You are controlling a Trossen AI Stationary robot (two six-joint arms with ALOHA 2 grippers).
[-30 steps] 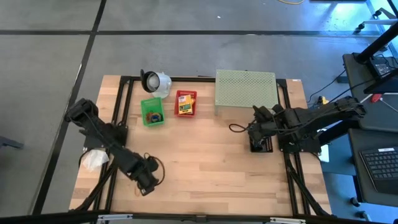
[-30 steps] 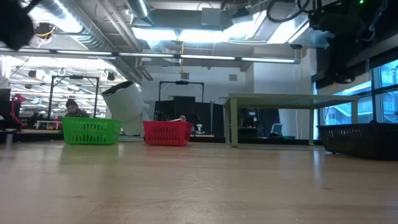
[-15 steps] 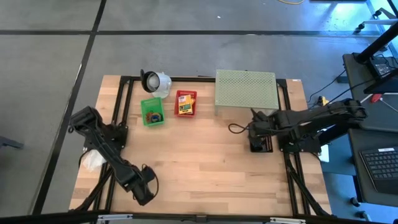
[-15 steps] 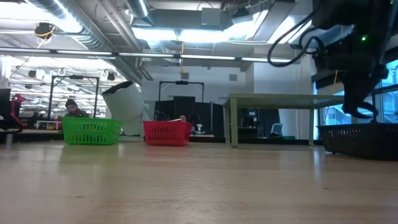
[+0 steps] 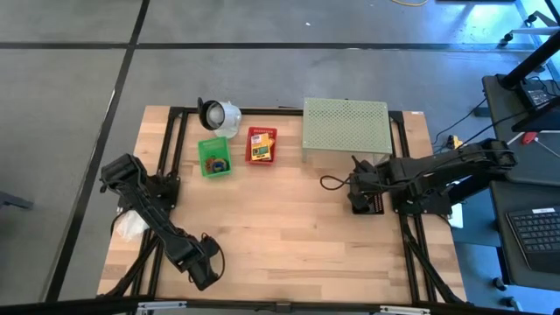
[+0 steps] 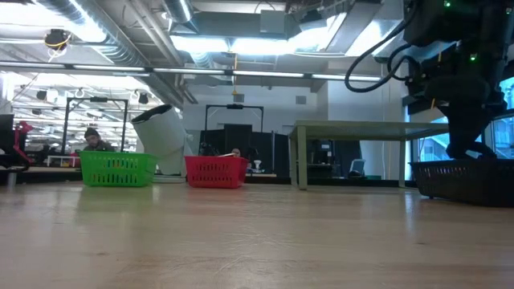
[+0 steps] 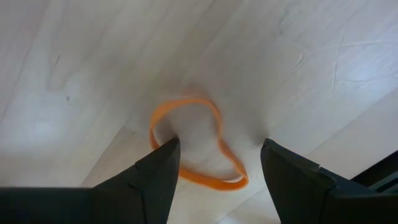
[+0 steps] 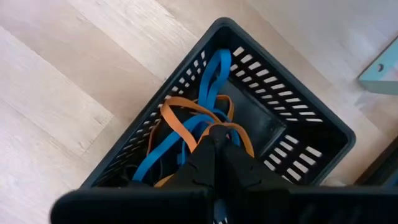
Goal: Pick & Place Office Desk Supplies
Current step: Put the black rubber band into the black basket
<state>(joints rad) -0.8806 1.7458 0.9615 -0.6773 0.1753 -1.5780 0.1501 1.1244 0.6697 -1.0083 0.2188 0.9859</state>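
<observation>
Floor: you have grey concrete [image 5: 262, 70] all around the table, crossed by dark seams; one runs along behind the table, another slants down past its left side
Table: light wooden planks [image 5: 289, 227] inside a black frame [image 5: 172, 140]
Right of the table: a dark desk [image 5: 525, 210] holding a black keyboard [image 5: 535, 236]; cables trail beside it
Ceiling: bare ducts and pipes [image 6: 120, 32]; long bright strip lights [image 6: 241, 44]
Back of the room: workbenches and a black stand [image 6: 234, 128]; a person [image 6: 95, 140] sits far off at the left
Windows: daylight shows at the right edge [image 6: 502, 96]
</observation>
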